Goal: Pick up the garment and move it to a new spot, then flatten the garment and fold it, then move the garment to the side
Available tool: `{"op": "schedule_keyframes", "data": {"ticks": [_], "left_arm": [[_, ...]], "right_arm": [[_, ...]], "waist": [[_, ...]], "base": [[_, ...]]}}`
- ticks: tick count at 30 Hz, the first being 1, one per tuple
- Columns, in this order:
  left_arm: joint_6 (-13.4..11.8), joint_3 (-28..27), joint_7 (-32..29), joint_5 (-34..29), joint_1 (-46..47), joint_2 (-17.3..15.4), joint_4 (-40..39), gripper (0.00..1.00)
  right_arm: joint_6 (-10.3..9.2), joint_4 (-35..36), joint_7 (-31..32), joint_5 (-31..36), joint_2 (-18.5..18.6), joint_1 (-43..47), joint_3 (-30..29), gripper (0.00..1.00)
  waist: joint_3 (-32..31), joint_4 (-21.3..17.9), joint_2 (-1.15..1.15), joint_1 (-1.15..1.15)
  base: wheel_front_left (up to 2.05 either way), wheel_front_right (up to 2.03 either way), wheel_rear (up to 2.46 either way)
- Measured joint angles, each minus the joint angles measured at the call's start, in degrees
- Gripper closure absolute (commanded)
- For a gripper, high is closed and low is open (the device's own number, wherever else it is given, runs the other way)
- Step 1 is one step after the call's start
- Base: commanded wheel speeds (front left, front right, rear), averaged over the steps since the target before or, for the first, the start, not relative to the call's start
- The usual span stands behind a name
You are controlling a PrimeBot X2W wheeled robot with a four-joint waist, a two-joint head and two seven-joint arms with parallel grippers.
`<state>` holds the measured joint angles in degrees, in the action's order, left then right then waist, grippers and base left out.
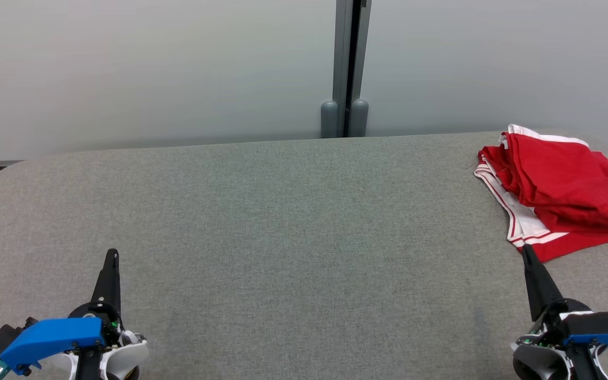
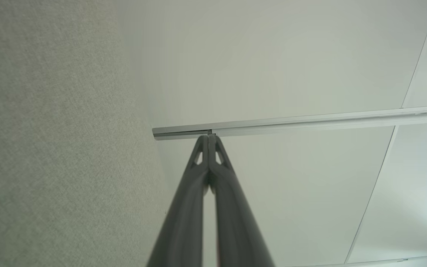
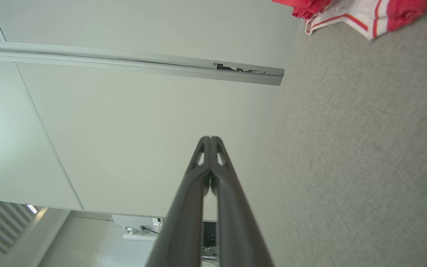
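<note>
Grey fabric table (image 1: 283,211) spans the head view, with the roughly folded red-and-white garment (image 1: 562,184) at its far right edge, just beside the right gripper (image 1: 525,249); the left gripper (image 1: 112,255) hovers lower left. Each wrist view shows its fingers pressed together, holding nothing.

One garment (image 1: 562,184) (red), two tools (image 1: 112,255) (image 1: 525,249), one table (image 1: 293,221)

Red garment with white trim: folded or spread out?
Folded, roughly: the red garment with white trim lies in stacked, rumpled layers on the grey table.
</note>
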<state>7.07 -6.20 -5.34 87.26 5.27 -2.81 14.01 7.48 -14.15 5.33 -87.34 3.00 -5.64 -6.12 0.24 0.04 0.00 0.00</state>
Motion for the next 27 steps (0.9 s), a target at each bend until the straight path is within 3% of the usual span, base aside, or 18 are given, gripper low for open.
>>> {"op": "schedule_keyframes", "data": {"ticks": [13,27], "left_arm": [[0.13,-0.31,-1.19,5.09,0.7,-0.01,0.07,1.0],[0.13,-0.32,-1.2,5.09,0.7,-0.02,0.07,1.0]], "right_arm": [[0.0,0.02,1.21,-4.94,-0.05,-0.16,-0.36,1.0],[0.0,0.02,1.23,-5.0,-0.08,-0.29,-0.37,1.0]], "waist": [[-0.06,-0.04,0.0,0.0],[-0.07,-0.05,0.0,-0.01]], "base": [[0.0,0.0,0.0],[0.0,0.0,0.0]]}}
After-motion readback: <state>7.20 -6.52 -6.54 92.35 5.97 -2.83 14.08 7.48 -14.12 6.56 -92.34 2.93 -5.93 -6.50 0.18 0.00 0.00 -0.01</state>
